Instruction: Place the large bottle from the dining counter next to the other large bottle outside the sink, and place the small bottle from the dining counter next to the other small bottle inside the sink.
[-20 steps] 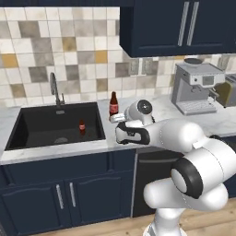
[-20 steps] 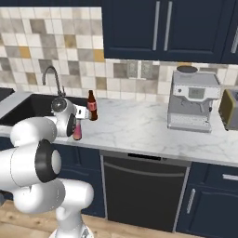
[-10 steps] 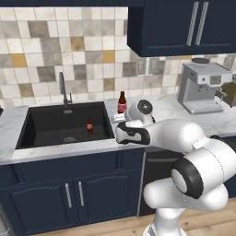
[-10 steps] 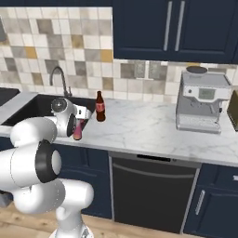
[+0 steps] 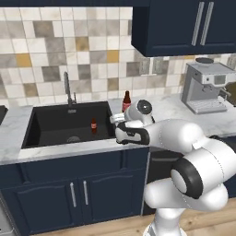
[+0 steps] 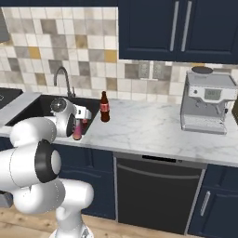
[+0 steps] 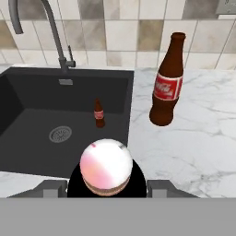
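Our two-finger gripper (image 7: pixel 107 186), part-closed, clasps a pink-capped, pink bottle (image 6: pixel 77 129) upright over the white marble counter (image 6: pixel 153 128), near the tall brown cola bottle (image 7: pixel 166 82). We judge it rigid, smooth, slippery; mid-body grasp suits.

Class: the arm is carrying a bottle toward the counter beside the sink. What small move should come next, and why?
Probably carry the held bottle a little further over the marble counter toward the large cola bottle. The gripper is closed on it, its pink cap fills the hand view's foreground, and the cola bottle stands apart, upright, just right of the sink.
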